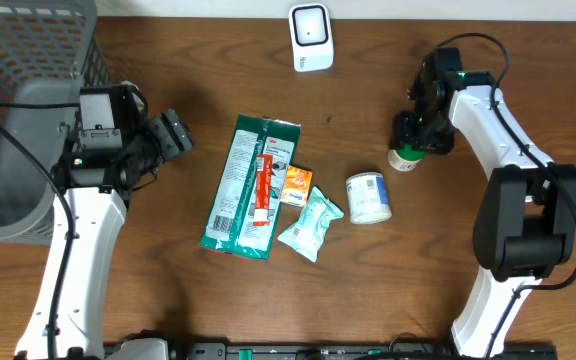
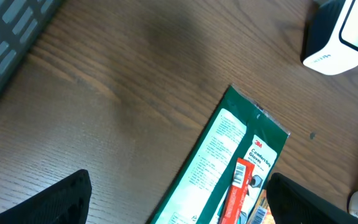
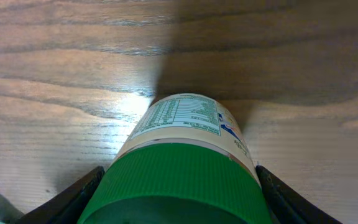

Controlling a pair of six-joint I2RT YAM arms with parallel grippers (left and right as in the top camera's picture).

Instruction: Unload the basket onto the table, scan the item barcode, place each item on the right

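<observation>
Straddling the bottle's [image 3: 180, 119] green cap [image 3: 178, 177], our right gripper's [image 3: 179, 202] fingers [image 3: 73, 198] sit just beside it; we cannot tell whether they grip. We judge it light, rigid, slippery: take the ribbed cap. Our left gripper [image 1: 173, 132] gapes, empty.

My left arm [image 1: 76, 250] stretched forward on the left side, left gripper [image 1: 175, 132] wide open, my right arm [image 1: 503, 135] folded at the elbow, right gripper [image 1: 411, 136] pointing down, fingers [image 3: 73, 200] partly apart, grip I cannot confirm.

White arm links [image 1: 78, 250], black joints [image 1: 513, 225] and cables [image 1: 488, 45], black left gripper [image 1: 178, 133]
</observation>
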